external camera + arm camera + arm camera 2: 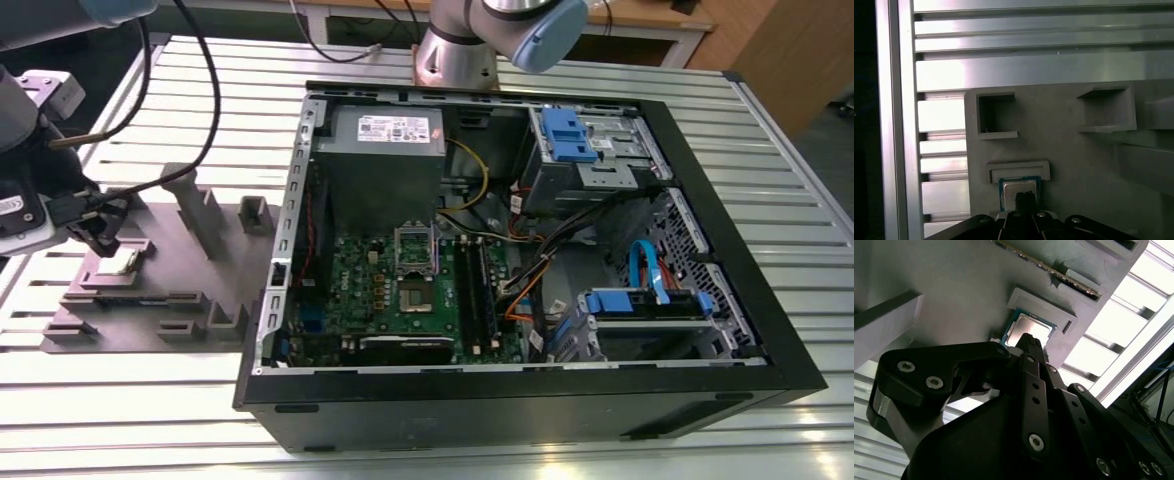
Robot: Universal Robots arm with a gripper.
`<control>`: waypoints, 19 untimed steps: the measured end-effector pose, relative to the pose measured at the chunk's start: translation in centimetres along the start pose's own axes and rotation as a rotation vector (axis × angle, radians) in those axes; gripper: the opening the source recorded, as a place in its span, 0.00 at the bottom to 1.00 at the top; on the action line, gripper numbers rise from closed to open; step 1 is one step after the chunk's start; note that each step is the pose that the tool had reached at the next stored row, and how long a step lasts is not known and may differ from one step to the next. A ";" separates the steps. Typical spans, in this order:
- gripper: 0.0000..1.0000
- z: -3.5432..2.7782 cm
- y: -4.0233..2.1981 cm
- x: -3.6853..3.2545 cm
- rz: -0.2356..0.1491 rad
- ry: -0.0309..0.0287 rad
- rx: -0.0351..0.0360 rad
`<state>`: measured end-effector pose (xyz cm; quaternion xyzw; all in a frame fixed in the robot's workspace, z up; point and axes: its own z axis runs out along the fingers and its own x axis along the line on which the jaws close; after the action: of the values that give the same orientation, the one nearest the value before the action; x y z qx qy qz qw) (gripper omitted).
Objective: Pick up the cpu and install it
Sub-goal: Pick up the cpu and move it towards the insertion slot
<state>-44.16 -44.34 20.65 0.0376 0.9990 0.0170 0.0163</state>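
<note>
- We see the cpu point(126, 263) lying flat, pale metal top up, in a shallow square pocket of the grey fixture plate point(180, 275).
- The pocket sits close to the plate's edge on the exterior view's left, well apart from the edge that faces the computer case point(534, 405).
- The chip is square, so we can pick out no long axis. In the first wrist view its sides point(1019, 187) run parallel with the pocket's raised walls and with the nearby edge of the plate point(1074, 160).
- In the second wrist view a thin blue-green border shows around the metal top point(1026, 326), and the chip looks level in its seat on the plate point(954, 280).
- The gripper point(100, 243) hangs directly over the cpu. In both wrist views its dark fingers are drawn together into one narrow tip point(1029, 340) point(1025, 198) over the middle of the chip, with nothing clamped between them.
- We cannot tell whether the tip touches the metal top or stops just above it.
- The plate rests on the slatted aluminium table point(134, 400), just beside the open case.
- Inside the case, the motherboard point(380, 295) lies flat with its socket point(416, 265) near the board's middle, well apart from the cpu.
</note>
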 end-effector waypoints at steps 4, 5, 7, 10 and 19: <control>0.10 0.28 -0.01 0.02 0.000 -0.0001 -0.0001; 0.10 0.32 -0.01 0.03 0.000 0.0000 0.0000; 0.10 0.40 -0.02 0.04 -0.001 0.0000 0.0000; 0.10 0.61 -0.02 0.04 -0.001 -0.0002 -0.0002; 0.10 0.67 -0.03 0.05 -0.001 -0.0001 -0.0001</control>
<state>-44.19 -44.34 19.98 0.0373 0.9990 0.0171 0.0163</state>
